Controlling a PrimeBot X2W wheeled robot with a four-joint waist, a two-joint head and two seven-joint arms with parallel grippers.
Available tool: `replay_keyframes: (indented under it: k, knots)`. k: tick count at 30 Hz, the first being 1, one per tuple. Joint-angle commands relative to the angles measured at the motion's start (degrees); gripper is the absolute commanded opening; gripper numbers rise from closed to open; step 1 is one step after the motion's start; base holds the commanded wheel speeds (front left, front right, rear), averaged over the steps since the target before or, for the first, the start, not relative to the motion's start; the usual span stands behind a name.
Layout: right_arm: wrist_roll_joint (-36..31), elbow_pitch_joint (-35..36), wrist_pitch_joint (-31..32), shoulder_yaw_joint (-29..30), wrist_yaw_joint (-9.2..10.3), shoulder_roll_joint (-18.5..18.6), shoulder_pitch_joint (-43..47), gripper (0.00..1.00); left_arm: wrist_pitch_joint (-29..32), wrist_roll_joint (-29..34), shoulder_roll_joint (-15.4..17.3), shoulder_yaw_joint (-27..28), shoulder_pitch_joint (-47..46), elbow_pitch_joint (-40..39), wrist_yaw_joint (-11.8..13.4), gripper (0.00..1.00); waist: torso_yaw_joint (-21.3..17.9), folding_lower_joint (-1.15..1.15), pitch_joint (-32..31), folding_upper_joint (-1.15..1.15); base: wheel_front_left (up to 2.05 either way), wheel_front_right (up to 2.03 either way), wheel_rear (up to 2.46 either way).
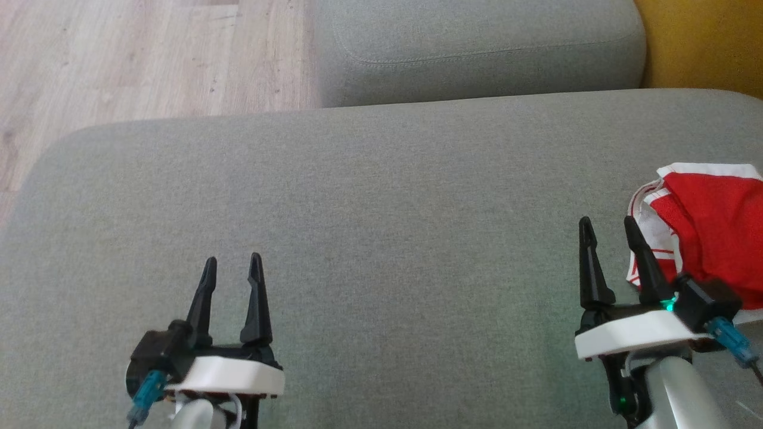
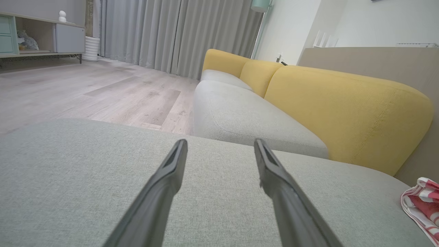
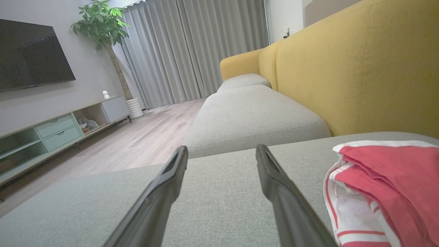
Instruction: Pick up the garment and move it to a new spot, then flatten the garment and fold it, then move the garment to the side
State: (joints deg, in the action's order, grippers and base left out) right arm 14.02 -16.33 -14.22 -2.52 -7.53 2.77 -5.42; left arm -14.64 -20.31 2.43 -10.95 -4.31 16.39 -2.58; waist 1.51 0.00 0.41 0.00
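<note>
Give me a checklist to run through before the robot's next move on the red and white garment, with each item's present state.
1. Left gripper open, nothing between its fingers: ok.
2. Right gripper open, nothing held: ok.
3. Red and white garment close to the right gripper: ok, it lies just to the right of its fingers, likely reachable.
4. Garment lying flat: not ok, it is bunched in layers.
5. Whole garment in view: not ok, the head view's right edge cuts it off.
6. Room on the grey seat cushion for spreading: ok, bare fabric lies ahead of both grippers.
</note>
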Motion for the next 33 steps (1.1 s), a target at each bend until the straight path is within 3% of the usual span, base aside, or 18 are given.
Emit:
replay_keyframes:
  k: [1, 33]
  knots:
    - [-0.4, 2.1, -0.8, -1.2, 0.04, 0.1, -1.7, 1.00, -0.4, 0.2, 0.4, 1.5, -1.9, -1.7, 0.2, 1.00, 0.0, 0.00, 0.0, 0.00, 0.00, 0.00, 0.00]
    - [-0.5, 3.3, -0.8, -2.6, 0.04, 0.1, -0.6, 1.00, -0.4, -5.1, 0.4, 2.4, -2.2, -1.7, 1.1, 1.00, -0.5, 0.00, -0.2, 0.00, 0.00, 0.00, 0.00]
